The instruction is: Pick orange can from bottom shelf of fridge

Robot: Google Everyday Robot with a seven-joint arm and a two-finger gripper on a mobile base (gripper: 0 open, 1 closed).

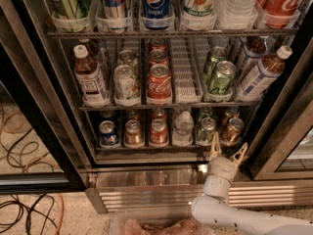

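The fridge (29,106) stands with its door open, and its bottom shelf (146,147) holds a row of drinks. From the left come a blue can (108,133), an orange can (133,132), a red can (158,131), a clear bottle (183,129) and a green can (206,130). Another orange-amber can (232,129) ends the row at the far right. My gripper (226,149) is open just below and in front of that right-hand can, at the shelf's front edge, holding nothing.
The middle rack (166,104) carries tea bottles, a Coca-Cola can and green cans. Mostly tall cans fill the top rack (171,33). A steel grille (146,190) runs under the fridge. The door frame (283,131) is close on the right. Cables (24,209) lie on the floor to the left.
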